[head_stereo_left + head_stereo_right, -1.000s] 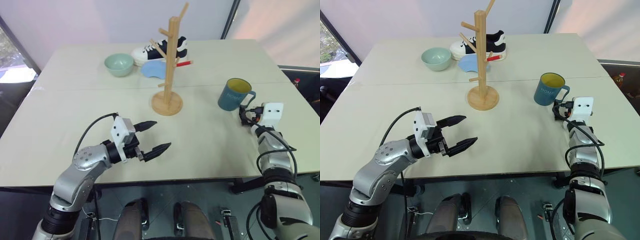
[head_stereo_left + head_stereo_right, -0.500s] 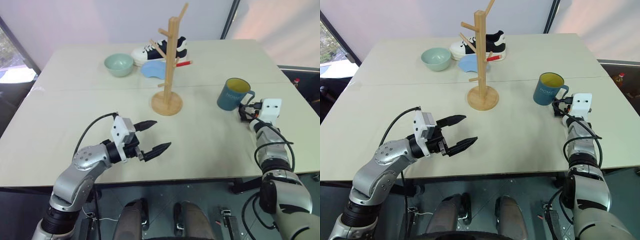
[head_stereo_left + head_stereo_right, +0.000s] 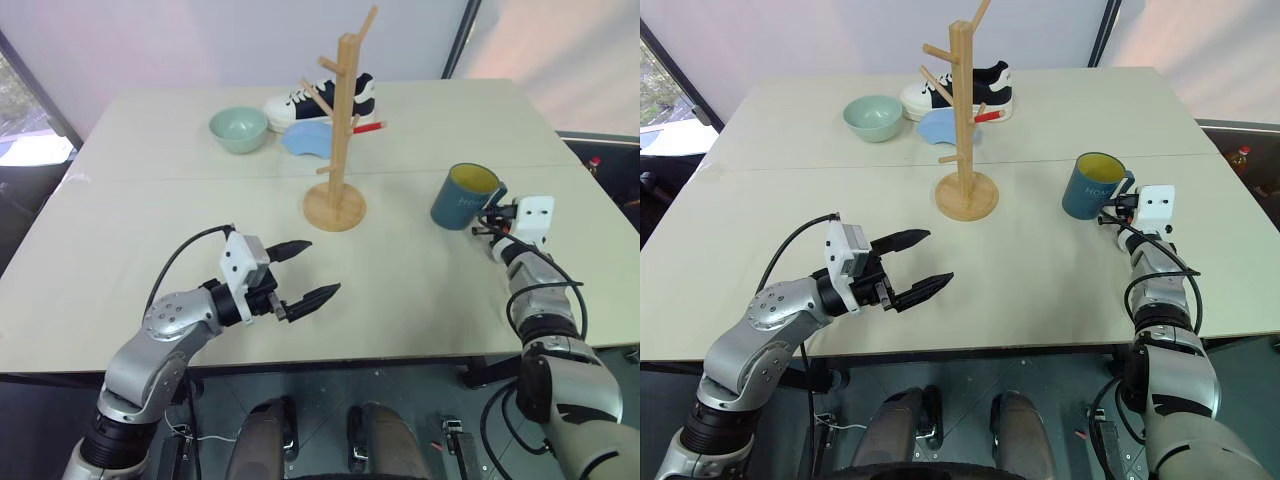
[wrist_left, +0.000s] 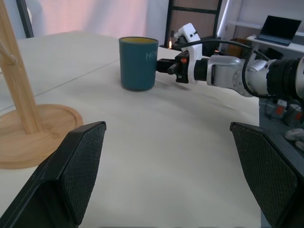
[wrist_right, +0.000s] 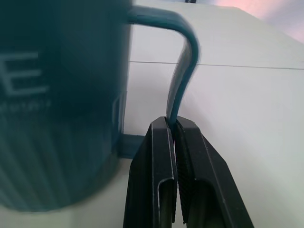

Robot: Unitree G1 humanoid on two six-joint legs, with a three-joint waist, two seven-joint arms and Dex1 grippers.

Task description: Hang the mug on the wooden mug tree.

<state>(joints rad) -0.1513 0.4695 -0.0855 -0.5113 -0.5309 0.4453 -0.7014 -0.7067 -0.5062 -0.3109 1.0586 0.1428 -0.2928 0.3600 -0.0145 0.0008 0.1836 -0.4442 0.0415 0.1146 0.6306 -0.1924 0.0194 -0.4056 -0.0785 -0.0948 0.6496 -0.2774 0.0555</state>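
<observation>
The right gripper [image 5: 175, 124] is pinching the mug [image 3: 462, 196] by its handle, tree [image 3: 337, 130] at ten o'clock. The thin grip is risking the mug swinging loose. The left gripper [image 3: 303, 270] is hanging open, empty.

Right pincer [image 3: 1110, 213] grips the mug [image 3: 1089, 186] handle.

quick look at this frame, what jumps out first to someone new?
The right gripper, near the table's right edge, is shut on the loop handle of the mug, which is upright to the right of the wooden mug tree standing mid-table. The left gripper hangs open and empty over the near side. Behind the tree lie a pale green bowl and a black-and-white sneaker.
</observation>
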